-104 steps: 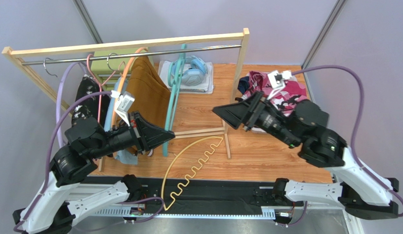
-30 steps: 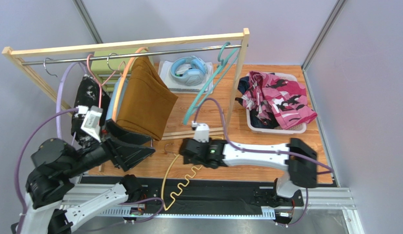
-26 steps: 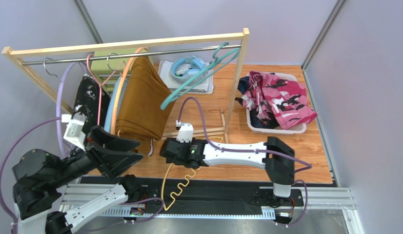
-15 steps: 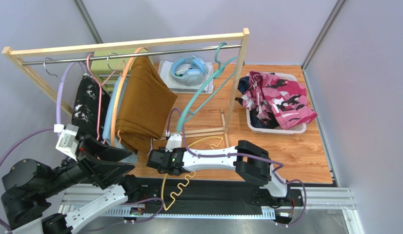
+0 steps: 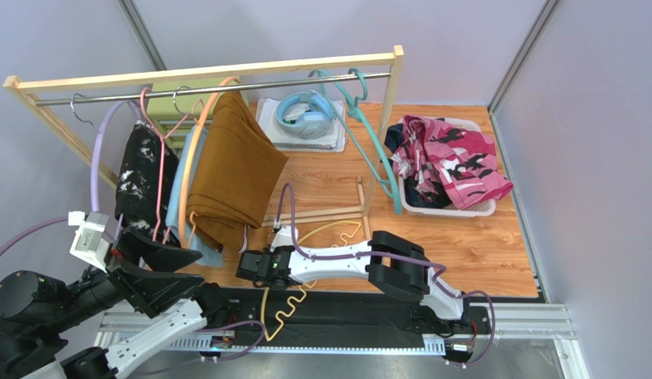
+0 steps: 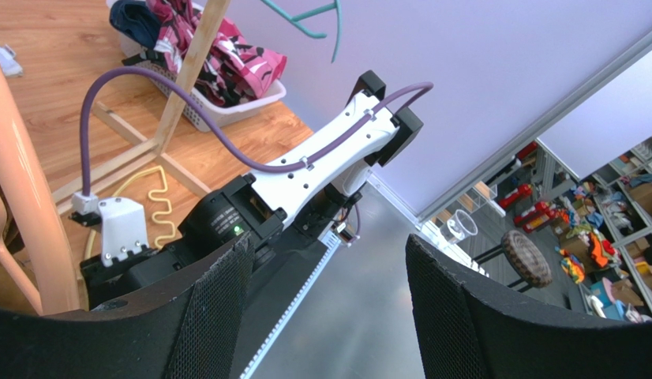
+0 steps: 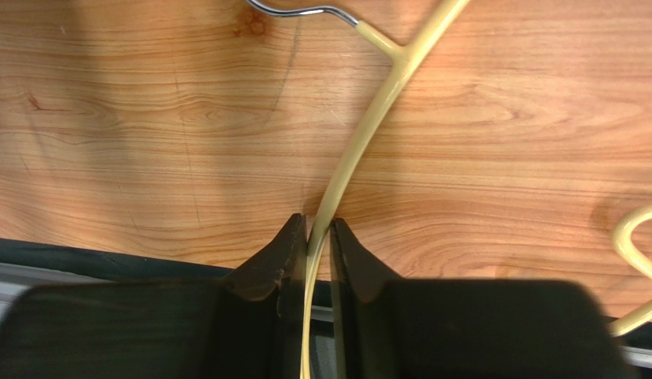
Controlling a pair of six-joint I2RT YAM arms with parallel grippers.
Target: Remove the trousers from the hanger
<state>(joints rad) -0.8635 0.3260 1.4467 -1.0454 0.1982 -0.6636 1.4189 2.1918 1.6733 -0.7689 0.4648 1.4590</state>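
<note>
Mustard-brown trousers (image 5: 236,170) hang on an orange hanger (image 5: 196,142) on the rail, beside light blue trousers (image 5: 179,201) and black white-speckled trousers (image 5: 140,170). Pink camouflage trousers (image 5: 451,154) lie over dark navy ones (image 5: 394,138) in the basket. An empty yellow hanger (image 5: 325,235) (image 7: 369,118) lies flat on the table. My right gripper (image 5: 255,268) (image 7: 317,225) is low at the table's near edge, its jaws shut on the yellow hanger's bar. My left gripper (image 5: 159,272) (image 6: 327,253) is open and empty at the near left.
An empty teal hanger (image 5: 372,126) hangs at the rail's right end by the wooden rack post (image 5: 388,118). Blue headphones (image 5: 305,110) rest on a notebook at the back. A white basket (image 5: 447,209) stands at the right. The rack's foot bars (image 5: 361,205) cross mid-table.
My right gripper came down at the near edge and closed on the yellow hanger's bar. The left arm drew back toward the near left. The teal hanger swung right on the rail.
</note>
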